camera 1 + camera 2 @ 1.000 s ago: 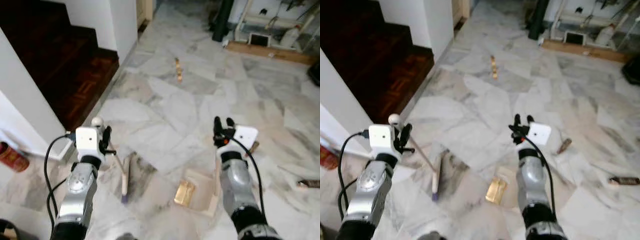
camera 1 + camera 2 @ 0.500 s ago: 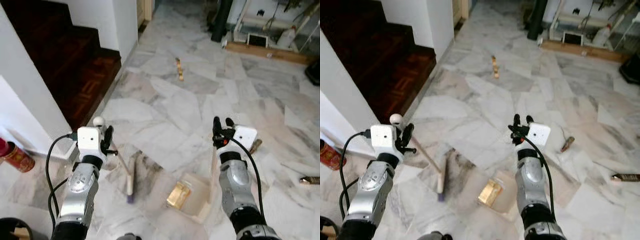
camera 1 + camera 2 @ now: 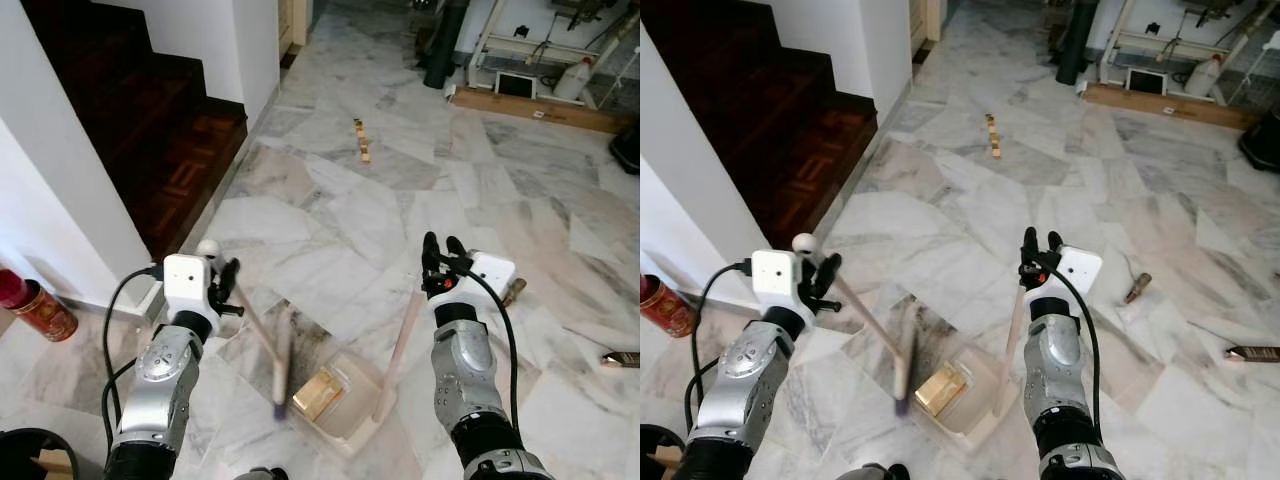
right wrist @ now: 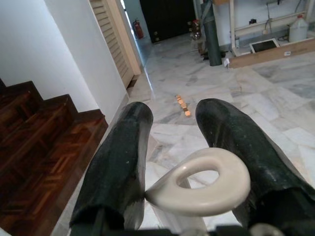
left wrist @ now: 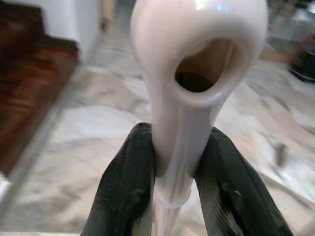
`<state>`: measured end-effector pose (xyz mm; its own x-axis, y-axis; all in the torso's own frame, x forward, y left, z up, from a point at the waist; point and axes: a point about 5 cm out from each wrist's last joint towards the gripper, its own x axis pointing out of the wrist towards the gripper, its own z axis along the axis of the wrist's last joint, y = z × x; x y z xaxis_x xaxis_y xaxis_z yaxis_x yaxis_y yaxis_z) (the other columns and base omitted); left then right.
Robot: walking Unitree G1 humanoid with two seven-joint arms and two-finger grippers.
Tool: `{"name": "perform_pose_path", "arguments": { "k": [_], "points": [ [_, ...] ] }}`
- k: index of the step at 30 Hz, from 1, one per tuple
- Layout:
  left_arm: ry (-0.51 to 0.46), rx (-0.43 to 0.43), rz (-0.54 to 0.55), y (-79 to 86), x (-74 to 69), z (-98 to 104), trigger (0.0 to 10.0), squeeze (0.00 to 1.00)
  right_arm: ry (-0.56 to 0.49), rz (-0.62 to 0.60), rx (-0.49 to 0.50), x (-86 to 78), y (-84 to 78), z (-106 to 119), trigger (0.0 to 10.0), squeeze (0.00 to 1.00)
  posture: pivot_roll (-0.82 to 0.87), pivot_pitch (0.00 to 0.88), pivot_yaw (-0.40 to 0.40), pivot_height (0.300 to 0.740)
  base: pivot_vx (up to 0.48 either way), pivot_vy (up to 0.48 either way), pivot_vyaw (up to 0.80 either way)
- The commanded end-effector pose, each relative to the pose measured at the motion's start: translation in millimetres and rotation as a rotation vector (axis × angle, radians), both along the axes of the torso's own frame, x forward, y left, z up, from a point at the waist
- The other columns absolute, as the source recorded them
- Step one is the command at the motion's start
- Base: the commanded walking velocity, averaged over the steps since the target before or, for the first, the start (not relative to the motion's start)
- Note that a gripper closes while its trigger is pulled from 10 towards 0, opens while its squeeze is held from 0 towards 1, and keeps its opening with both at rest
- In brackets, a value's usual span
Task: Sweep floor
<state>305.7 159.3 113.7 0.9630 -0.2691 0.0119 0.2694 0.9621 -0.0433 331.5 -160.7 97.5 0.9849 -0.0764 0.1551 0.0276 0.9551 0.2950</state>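
Since a second ago the camera has tipped and crept forward, so more of the stair and the red can show; allowing for that, the dustpan now sits further left, closer to the broom head, and both handles lean more steeply.

Left gripper, near left, fingers clamped on the pale looped top of the broom handle. Shaft runs down and right to the blurred head on the marble floor, just left of the pan.

Right gripper, near right, fingers closed either side of the dustpan handle, its cream loop end lying between them. Pan rests flat; a yellowish piece of debris lies inside it at its left side.

Loose debris elsewhere: small wooden blocks far centre, a brown bit right of the right wrist, a dark stick at the right edge. Dark wooden stairs far left, red can near left wall.

Judged step: closing a stroke into the pan. To do it well:
- keep the pan lip pressed flat and still, or litter slips under
- short, low strokes, bristles dragging rather than flicking
- avoid tipping the pan when lifting; the load sits near the mouth
- remaining pieces are well apart, so walk to each.
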Motion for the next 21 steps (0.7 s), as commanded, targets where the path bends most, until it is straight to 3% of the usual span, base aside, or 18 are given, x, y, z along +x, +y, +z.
{"name": "perform_pose_path", "arguments": {
  "k": [1, 10, 21],
  "points": [
    [-0.007, -0.022, -0.075, -8.4, 0.0, 9.0, 10.0, 0.0, -0.077, -0.001, 0.025, 2.6, -2.5, 14.5, 10.0, 0.0, 0.18, 0.123, -0.039, 0.74, 0.0, 0.0, 0.0],
    [0.007, -0.094, -0.157, -11.1, -3.8, 17.0, 10.0, 0.0, -0.082, 0.03, 0.039, 3.6, 1.2, 14.9, 10.0, 0.0, 0.18, 0.13, -0.042, 0.74, 0.0, 0.0, 0.0],
    [0.009, -0.073, -0.149, -5.9, -4.2, 21.9, 10.0, 0.0, -0.081, 0.072, 0.042, 4.0, 6.6, 14.4, 10.0, 0.0, 0.19, 0.129, -0.046, 0.74, 0.0, 0.0, 0.0]
  ]
}}
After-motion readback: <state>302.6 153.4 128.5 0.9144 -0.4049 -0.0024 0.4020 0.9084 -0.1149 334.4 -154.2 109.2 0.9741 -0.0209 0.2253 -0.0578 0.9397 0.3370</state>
